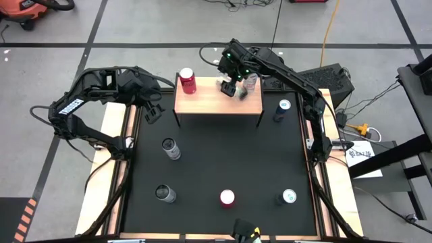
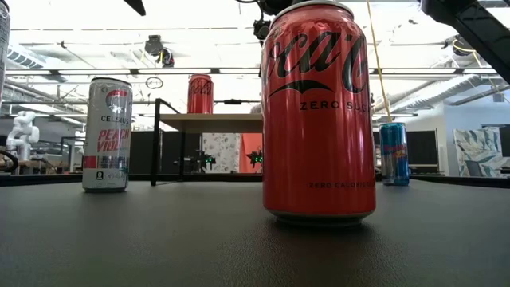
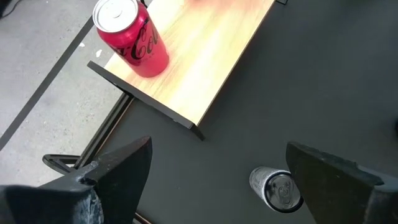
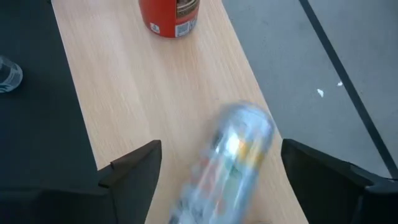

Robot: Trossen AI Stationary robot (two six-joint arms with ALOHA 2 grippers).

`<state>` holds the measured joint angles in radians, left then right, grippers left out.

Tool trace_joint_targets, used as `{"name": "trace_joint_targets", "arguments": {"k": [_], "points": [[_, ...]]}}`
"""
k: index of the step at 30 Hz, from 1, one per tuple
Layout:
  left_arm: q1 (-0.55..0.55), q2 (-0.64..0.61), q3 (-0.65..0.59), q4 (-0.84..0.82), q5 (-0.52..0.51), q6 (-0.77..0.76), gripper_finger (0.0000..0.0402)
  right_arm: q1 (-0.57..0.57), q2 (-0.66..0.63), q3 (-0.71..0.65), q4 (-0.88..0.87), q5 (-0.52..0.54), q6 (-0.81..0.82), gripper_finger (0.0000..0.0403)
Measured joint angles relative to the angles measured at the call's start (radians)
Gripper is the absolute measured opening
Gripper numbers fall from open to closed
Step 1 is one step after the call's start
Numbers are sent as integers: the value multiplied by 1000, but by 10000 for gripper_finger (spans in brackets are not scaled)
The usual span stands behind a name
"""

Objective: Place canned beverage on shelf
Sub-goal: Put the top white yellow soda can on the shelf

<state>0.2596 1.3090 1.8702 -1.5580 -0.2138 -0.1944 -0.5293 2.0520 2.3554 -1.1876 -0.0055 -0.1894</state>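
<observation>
**Right gripper over shelf, silver can between parted fingers**

Right gripper (image 1: 234,86) was recorded above the shelf's right end, fingers spread wide to either side of a pale silver can (image 4: 227,163); no contact was visible, and the can appeared blurred and tilted, so whether it stood or was tipping could not be told. Left gripper (image 3: 211,180) was recorded wide open and empty, beside the shelf's left end.

Items, near to far from the low camera:
- Red cola can (image 2: 319,112), upright on the black mat (image 1: 223,155), nearest.
- White slim can (image 2: 107,134) and blue can (image 2: 394,153), farther back, upright.
- Shelf (image 1: 209,102), light wood top, at the mat's far edge; one red can (image 1: 187,81) stood on its left end.

Handling, as judged: cans were taken to be rigid, smooth and slippery, heavy if full, easily toppled. A hold across the mid-body, axis upright, was judged best.
</observation>
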Motion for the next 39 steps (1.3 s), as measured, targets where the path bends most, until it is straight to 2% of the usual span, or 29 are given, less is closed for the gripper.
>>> {"name": "trace_joint_targets", "arguments": {"k": [5,10,19,39], "points": [[0,0,0,0,0,0,373,1,0,0,8,-3,-7,314],[0,0,0,0,0,1,373,1,0,0,8,-76,-9,314],[0,0,0,0,0,1,373,15,0,1,1,-78,-1,314],[0,0,0,-6,0,-1,373,73,0,1,-287,-72,204,313]]}}
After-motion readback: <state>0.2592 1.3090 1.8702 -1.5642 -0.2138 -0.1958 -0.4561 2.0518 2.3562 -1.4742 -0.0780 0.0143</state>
